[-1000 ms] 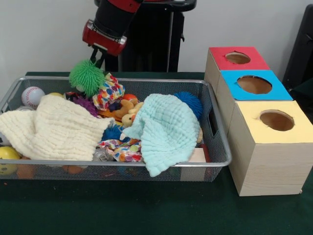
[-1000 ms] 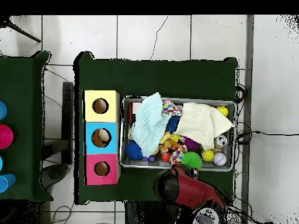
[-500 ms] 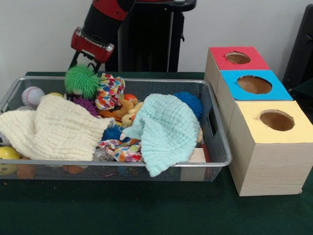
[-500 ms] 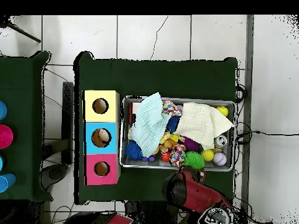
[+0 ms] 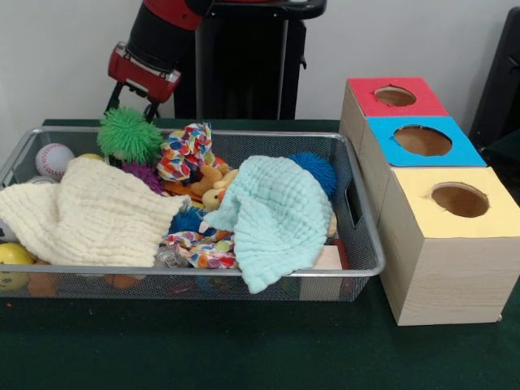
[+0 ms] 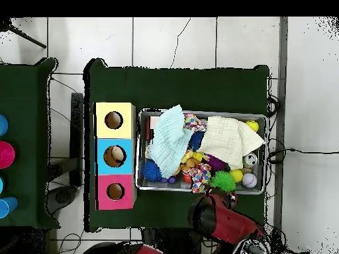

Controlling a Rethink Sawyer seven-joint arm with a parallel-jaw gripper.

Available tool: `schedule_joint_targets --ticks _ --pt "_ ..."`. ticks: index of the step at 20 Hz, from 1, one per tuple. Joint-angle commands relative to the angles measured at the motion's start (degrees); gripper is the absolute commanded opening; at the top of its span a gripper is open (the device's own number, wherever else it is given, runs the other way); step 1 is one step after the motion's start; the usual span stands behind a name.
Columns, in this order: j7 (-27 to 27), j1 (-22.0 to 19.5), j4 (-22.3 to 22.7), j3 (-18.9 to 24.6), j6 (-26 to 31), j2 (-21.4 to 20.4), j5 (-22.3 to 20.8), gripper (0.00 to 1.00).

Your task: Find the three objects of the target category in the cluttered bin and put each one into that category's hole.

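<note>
I have the gripper (image 5: 130, 110) over the bin's (image 5: 367, 244) far left corner, its two dark fingers open over the top of the green ball (image 5: 128, 136), a spiky one that sits level with the far rim beside a bright patterned cloth (image 5: 185, 151). From above, the ball (image 6: 223, 181) shows at the bin's (image 6: 138, 153) edge nearest the robot's base, with the red arm (image 6: 222, 221) just outside that edge. Inside the bin I see a cream cloth (image 5: 89, 213) spread over the left half, a pale blue cloth (image 5: 276, 218) draped over the near rim right of centre, a blue spiky ball (image 5: 317, 171) behind it, a baseball (image 5: 54, 159) in the far left corner, and a yellow ball (image 5: 14, 264) at the near left corner. Three boxes stand in a row just beyond the bin's right end on the green surface (image 5: 244, 349): red (image 5: 394, 96) farthest, blue (image 5: 422, 140) in the middle, yellow (image 5: 459, 200) nearest, each with a round hole on top.
</note>
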Motion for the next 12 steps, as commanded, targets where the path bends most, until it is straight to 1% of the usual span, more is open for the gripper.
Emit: schedule_joint_targets --ticks 1,2,3,4,6,9,10,11,12 --pt "10.76 0.25 1.09 8.40 5.93 -4.92 1.67 1.00" --pt "9.71 -0.22 0.81 9.87 10.11 -6.86 1.95 1.00" --pt "9.28 -0.25 0.66 10.38 12.32 -7.86 2.28 1.00" --pt "8.39 -0.43 0.17 11.32 15.72 -9.29 2.56 1.00" --pt "7.61 -1.38 -0.19 13.50 19.26 -11.09 2.84 1.00" --pt "7.30 -1.43 -1.00 14.74 21.10 -12.49 3.00 1.00" --pt "7.36 -2.13 -0.85 16.07 20.57 -13.02 2.91 1.00" --pt "7.39 -2.04 -1.22 16.28 20.22 -13.11 2.76 1.00" --pt "7.91 -2.37 -1.33 17.30 18.70 -13.10 2.72 1.00"
